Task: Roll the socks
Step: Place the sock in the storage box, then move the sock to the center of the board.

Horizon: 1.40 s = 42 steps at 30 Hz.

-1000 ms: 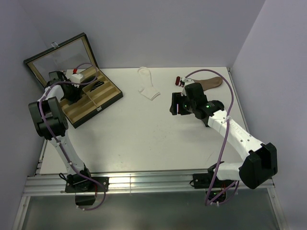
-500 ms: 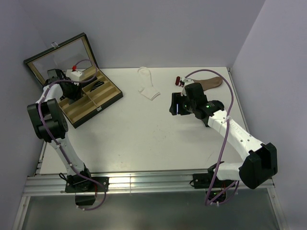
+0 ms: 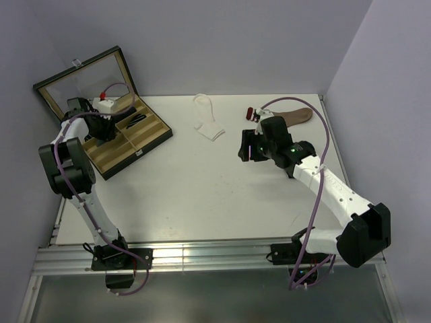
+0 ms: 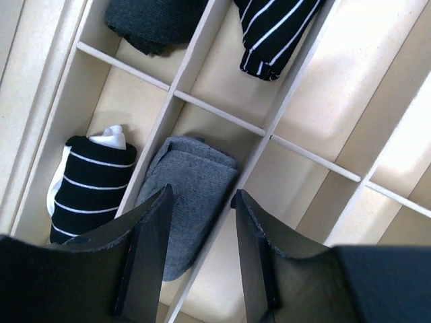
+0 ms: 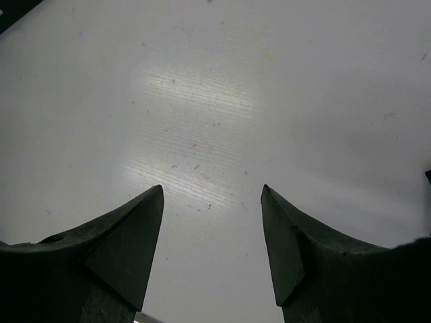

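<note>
Hovering over the divided case (image 4: 222, 116), the left tool (image 4: 199, 259) stood released, jaws parted above a rolled grey sock (image 4: 192, 188) that sat in its compartment, evidently stowed there beside a striped black roll (image 4: 91, 192). The right tool (image 5: 212, 249) hung parted and empty over the worktop (image 3: 202, 195), probably poised for the flat white sock (image 3: 207, 125) or the grey-brown sock (image 3: 294, 116) behind it.

— Flat socks on the table (image 3: 202, 195)?
— Three: a white sock (image 3: 207, 122) up and left of the right claw (image 3: 243, 147), a brown sock (image 3: 294, 116) up and right of it, a dark sock to its right, mostly hidden under the arm.
— Rolls below the left claw (image 4: 202, 193)?
— Four: two striped rolls (image 4: 91, 185), two grey rolls (image 4: 192, 165), in one divided box (image 3: 128, 149).
</note>
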Motion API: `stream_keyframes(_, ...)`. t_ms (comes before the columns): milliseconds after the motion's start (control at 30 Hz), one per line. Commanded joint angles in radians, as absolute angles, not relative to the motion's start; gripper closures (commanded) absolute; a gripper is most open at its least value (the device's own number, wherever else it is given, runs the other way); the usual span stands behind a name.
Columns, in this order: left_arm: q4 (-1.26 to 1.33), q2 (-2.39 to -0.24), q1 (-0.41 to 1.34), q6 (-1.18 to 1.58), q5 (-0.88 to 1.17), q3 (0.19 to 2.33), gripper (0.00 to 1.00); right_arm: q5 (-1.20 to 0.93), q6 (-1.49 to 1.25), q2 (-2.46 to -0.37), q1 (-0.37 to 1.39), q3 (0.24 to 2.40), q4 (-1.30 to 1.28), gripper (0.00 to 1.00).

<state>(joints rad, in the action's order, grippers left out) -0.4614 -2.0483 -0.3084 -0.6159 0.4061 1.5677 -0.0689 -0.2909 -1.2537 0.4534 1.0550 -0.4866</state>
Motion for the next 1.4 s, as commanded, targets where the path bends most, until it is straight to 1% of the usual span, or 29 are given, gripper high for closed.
stream_keyframes(0, -0.419, -2.011, -0.310, -0.577, 0.413, 1.580, 0.53, -0.051, -0.295, -1.206, 0.446, 1.081, -0.463, 0.33)
stream_keyframes(133, -0.304, -1.861, -0.310, -0.422, 0.428, 1.568, 0.52, -0.002, -0.316, -1.177, 0.446, 1.069, -0.442, 0.31)
stream_keyframes(200, -0.235, -1.801, -0.310, -0.318, 0.422, 1.542, 0.50, 0.066, -0.342, -1.169, 0.445, 1.068, -0.439, 0.31)
stream_keyframes(267, -0.143, -1.702, -0.310, -0.255, 0.423, 1.491, 0.48, 0.071, -0.373, -1.170, 0.431, 1.072, -0.440, 0.31)
stream_keyframes(300, -0.102, -1.663, -0.310, -0.171, 0.416, 1.464, 0.47, 0.087, -0.380, -1.177, 0.423, 1.081, -0.446, 0.31)
stream_keyframes(367, -0.016, -1.553, -0.310, -0.099, 0.399, 1.392, 0.46, 0.106, -0.405, -1.187, 0.396, 1.088, -0.465, 0.31)
stream_keyframes(400, -0.006, -1.519, -0.310, -0.009, 0.385, 1.347, 0.45, 0.120, -0.414, -1.199, 0.385, 1.100, -0.485, 0.31)
stream_keyframes(467, 0.040, -1.418, -0.310, 0.084, 0.379, 1.312, 0.41, 0.152, -0.437, -1.212, 0.361, 1.109, -0.506, 0.31)
stream_keyframes(500, 0.061, -1.386, -0.311, 0.144, 0.391, 1.271, 0.40, 0.161, -0.445, -1.215, 0.335, 1.109, -0.524, 0.30)
stream_keyframes(533, 0.070, -1.329, -0.310, 0.172, 0.379, 1.250, 0.39, 0.170, -0.463, -1.219, 0.319, 1.106, -0.529, 0.25)
stream_keyframes(567, 0.075, -1.304, -0.310, 0.208, 0.370, 1.233, 0.34, 0.170, -0.472, -1.216, 0.305, 1.097, -0.529, 0.24)
stream_keyframes(600, 0.055, -1.281, -0.310, 0.259, 0.367, 1.208, 0.32, 0.173, -0.483, -1.213, 0.272, 1.069, -0.523, 0.23)
stream_keyframes(700, 0.003, -1.201, -0.310, 0.394, 0.311, 1.172, 0.27, 0.189, -0.532, -1.206, 0.216, 1.008, -0.508, 0.16)
stream_keyframes(733, -0.041, -1.159, -0.308, 0.434, 0.280, 1.140, 0.24, 0.189, -0.544, -1.209, 0.169, 0.999, -0.506, 0.15)
stream_keyframes(767, -0.052, -1.137, -0.307, 0.468, 0.275, 1.123, 0.19, 0.183, -0.567, -1.221, 0.144, 0.990, -0.503, 0.14)
stream_keyframes(800, -0.069, -1.117, -0.305, 0.519, 0.255, 1.111, 0.16, 0.175, -0.577, -1.229, 0.121, 0.974, -0.500, 0.14)
stream_keyframes(833, -0.130, -1.083, -0.287, 0.553, 0.191, 1.103, 0.12, 0.169, -0.595, -1.236, 0.074, 0.966, -0.488, 0.14)
stream_keyframes(867, -0.150, -1.068, -0.272, 0.581, 0.184, 1.100, 0.04, 0.164, -0.604, -1.245, 0.052, 0.957, -0.479, 0.14)
stream_keyframes(933, -0.179, -1.027, -0.223, 0.597, 0.219, 1.076, 0.02, 0.138, -0.621, -1.273, 0.016, 0.931, -0.450, 0.14)
stream_keyframes(967, -0.211, -1.013, -0.207, 0.600, 0.250, 1.063, 0.01, 0.123, -0.638, -1.285, -0.033, 0.927, -0.439, 0.14)
stream_keyframes(1033, -0.230, -0.967, -0.158, 0.554, 0.258, 1.013, 0.00, 0.118, -0.646, -1.319, -0.061, 0.911, -0.397, 0.14)
stream_keyframes(1200, -0.203, -0.891, -0.048, 0.494, 0.195, 0.856, 0.00, 0.095, -0.660, -1.477, -0.109, 0.953, -0.376, 0.15)
stream_keyframes(1367, -0.207, -0.877, -0.011, 0.492, 0.146, 0.811, 0.01, 0.098, -0.641, -1.604, -0.110, 1.005, -0.387, 0.15)
